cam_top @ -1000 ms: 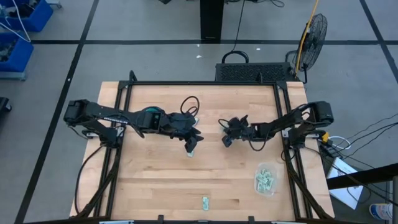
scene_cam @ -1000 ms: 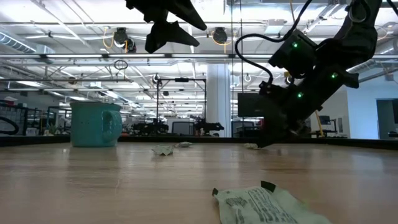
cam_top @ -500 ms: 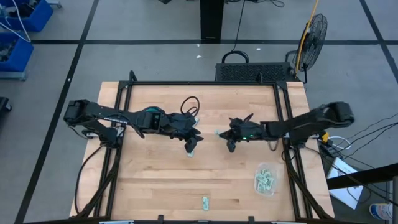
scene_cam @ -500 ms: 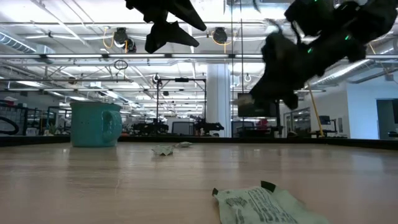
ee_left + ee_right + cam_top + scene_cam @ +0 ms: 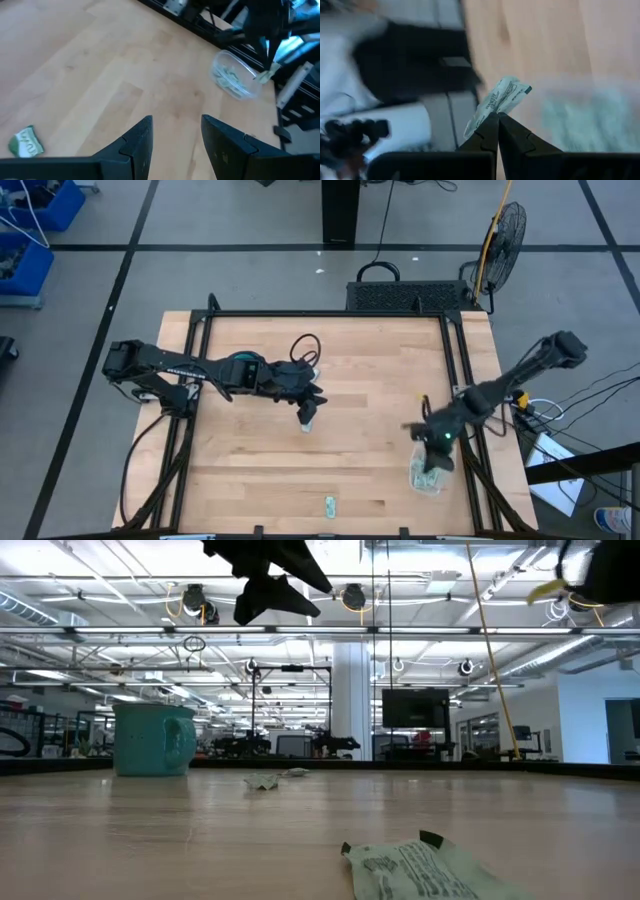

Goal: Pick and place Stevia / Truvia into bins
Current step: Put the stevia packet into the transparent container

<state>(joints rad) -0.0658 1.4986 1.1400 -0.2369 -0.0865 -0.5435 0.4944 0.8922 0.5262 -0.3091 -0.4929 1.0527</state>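
Pale green sachet (image 5: 499, 98) pinched in right gripper (image 5: 437, 442) jaws above clear tub (image 5: 428, 469), left gripper (image 5: 309, 408) jaws parted over wooden surface (image 5: 370, 470).

The whole table (image 5: 350, 470) is seen straight down from high above. It is viewed level, at board height, from the low camera. The clear tub (image 5: 235, 76), just under the right gripper (image 5: 436, 448), is shared by the overhead and left wrist views.
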